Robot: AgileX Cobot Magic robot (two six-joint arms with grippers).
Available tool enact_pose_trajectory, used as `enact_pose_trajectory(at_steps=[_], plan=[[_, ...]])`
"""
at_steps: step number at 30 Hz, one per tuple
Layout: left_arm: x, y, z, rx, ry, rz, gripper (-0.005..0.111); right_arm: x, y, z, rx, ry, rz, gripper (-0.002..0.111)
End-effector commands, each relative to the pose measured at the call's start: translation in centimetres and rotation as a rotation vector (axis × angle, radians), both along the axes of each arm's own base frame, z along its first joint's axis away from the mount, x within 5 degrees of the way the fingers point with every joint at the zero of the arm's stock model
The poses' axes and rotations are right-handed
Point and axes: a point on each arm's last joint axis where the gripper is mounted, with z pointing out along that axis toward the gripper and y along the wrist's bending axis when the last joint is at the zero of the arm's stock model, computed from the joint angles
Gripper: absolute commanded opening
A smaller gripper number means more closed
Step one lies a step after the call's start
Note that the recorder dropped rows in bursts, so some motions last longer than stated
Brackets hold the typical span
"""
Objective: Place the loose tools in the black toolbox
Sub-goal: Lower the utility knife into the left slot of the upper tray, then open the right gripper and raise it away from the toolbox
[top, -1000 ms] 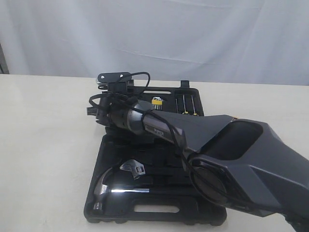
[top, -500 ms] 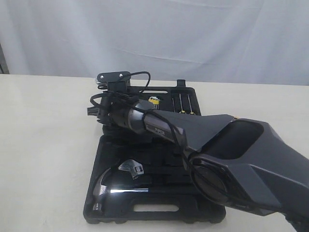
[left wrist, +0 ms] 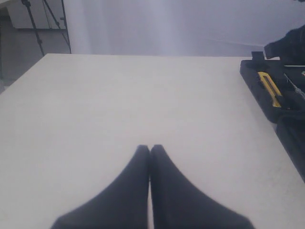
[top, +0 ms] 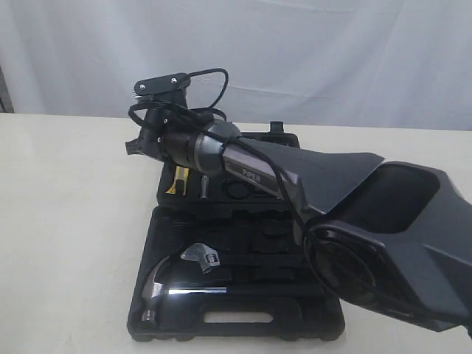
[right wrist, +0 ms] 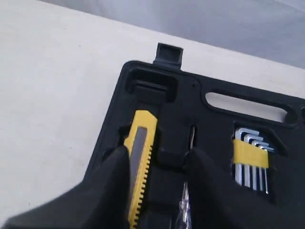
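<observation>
The right gripper [right wrist: 158, 153] hangs with its fingers spread and nothing between them. The left gripper [left wrist: 150, 151] is pressed closed over the pale table [left wrist: 119, 95]. Just below the right one, nearer one finger, the slim yellow-and-black utility knife [right wrist: 142, 143] lies seated in a moulded slot of the black plastic toolbox [right wrist: 190, 95]. It looks light, rigid and smooth, so any re-seating is best gripped across the mid-body.

So the toolbox [top: 236, 324] sits open on the tabletop [top: 74, 221]. Near half: hammer [top: 169, 287] along the front, wrench [top: 203, 258] just behind it. Far half: utility knife [top: 179, 179] in the leftmost slot, a thin tool [top: 203, 186] just to its right, and hex keys [right wrist: 250, 160] in a slot past that.
</observation>
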Motion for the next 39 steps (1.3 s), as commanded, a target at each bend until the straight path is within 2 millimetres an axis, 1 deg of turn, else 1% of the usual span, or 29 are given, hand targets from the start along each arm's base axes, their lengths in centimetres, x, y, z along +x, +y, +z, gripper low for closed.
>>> enact_pose_trajectory(at_steps=[1, 2, 6, 9, 12, 14, 17, 20, 24, 28, 30, 33, 35, 37, 39], plan=[[0.0, 0.0, 0.1, -0.001, -0.011, -0.004, 0.000, -0.5, -0.3, 0.0, -0.022, 0.072, -0.011, 0.006], [0.0, 0.0, 0.1, -0.001, -0.011, -0.004, 0.000, -0.6, -0.3, -0.1, -0.037, 0.089, -0.014, 0.000], [0.0, 0.0, 0.1, -0.001, -0.011, -0.004, 0.000, -1.3, 0.3, 0.0, -0.124, 0.145, 0.020, 0.000], [0.0, 0.0, 0.1, -0.001, -0.011, -0.004, 0.000, -2.2, 1.8, 0.5, -0.180, 0.170, 0.067, 0.000], [0.0, 0.0, 0.1, -0.001, -0.011, -0.004, 0.000, -3.3, 4.2, 1.8, -0.204, 0.158, 0.131, 0.000], [0.0, 0.0, 0.1, -0.001, -0.011, -0.004, 0.000, -4.1, 5.5, 3.1, -0.204, 0.137, 0.164, 0.000], [0.0, 0.0, 0.1, -0.001, -0.011, -0.004, 0.000, -5.4, 7.0, 5.4, -0.229, 0.122, 0.210, 0.000], [0.0, 0.0, 0.1, -0.001, -0.011, -0.004, 0.000, -6.8, 7.5, 7.9, -0.246, 0.123, 0.222, 0.000], [0.0, 0.0, 0.1, -0.001, -0.011, -0.004, 0.000, -8.4, 6.7, 12.4, -0.221, 0.125, 0.233, 0.000], [0.0, 0.0, 0.1, -0.001, -0.011, -0.004, 0.000, -10.2, 5.3, 16.9, -0.199, 0.081, 0.219, 0.000], [0.0, 0.0, 0.1, -0.001, -0.011, -0.004, 0.000, -11.5, 4.4, 19.2, -0.191, 0.051, 0.228, 0.000], [0.0, 0.0, 0.1, -0.001, -0.011, -0.004, 0.000, -13.9, 2.9, 22.3, -0.179, 0.003, 0.251, 0.000], [0.0, 0.0, 0.1, -0.001, -0.011, -0.004, 0.000, -15.6, 1.7, 23.8, -0.165, -0.034, 0.269, 0.000], [0.0, 0.0, 0.1, -0.001, -0.011, -0.004, 0.000, -17.5, 0.3, 25.2, -0.146, -0.085, 0.280, 0.000], [0.0, 0.0, 0.1, -0.001, -0.011, -0.004, 0.000, -19.6, -1.6, 26.1, -0.114, -0.135, 0.277, 0.000]])
